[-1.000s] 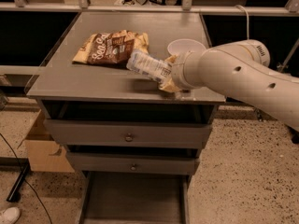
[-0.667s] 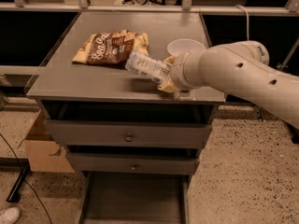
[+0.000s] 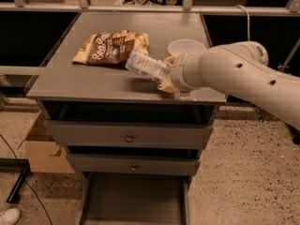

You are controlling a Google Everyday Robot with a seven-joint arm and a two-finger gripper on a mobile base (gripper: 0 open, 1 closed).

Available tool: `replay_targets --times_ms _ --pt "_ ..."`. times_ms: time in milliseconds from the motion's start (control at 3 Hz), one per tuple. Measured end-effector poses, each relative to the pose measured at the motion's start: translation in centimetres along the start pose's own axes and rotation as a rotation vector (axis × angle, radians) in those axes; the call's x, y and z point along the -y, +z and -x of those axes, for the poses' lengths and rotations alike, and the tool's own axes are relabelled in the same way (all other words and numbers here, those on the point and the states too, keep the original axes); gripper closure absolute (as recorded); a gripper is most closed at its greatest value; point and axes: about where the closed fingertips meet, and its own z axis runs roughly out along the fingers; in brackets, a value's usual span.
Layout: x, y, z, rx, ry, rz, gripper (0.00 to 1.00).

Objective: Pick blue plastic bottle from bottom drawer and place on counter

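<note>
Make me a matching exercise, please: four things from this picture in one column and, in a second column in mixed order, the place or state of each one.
Things
1. blue plastic bottle
2. brown chip bag
3. bottom drawer
4. white bowl

Places or states
A. pulled open, lowest of all
B. lying flat on the counter, left of the bowl
C. tilted, at the open jaws of the gripper over the counter's front right part
D. upright on the counter, just behind the gripper

Pairs: 1-C, 2-B, 3-A, 4-D
</note>
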Motion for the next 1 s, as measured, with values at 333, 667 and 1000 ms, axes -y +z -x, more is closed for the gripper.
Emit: replay_targets --times_ms 333,667,1000 --pt "0.00 0.00 0.00 0.000 0.000 0.000 0.20" --pt "0.00 0.00 0.01 0.000 0.000 0.000 0.00" --pt "0.00 0.00 0.01 0.000 0.000 0.000 0.00"
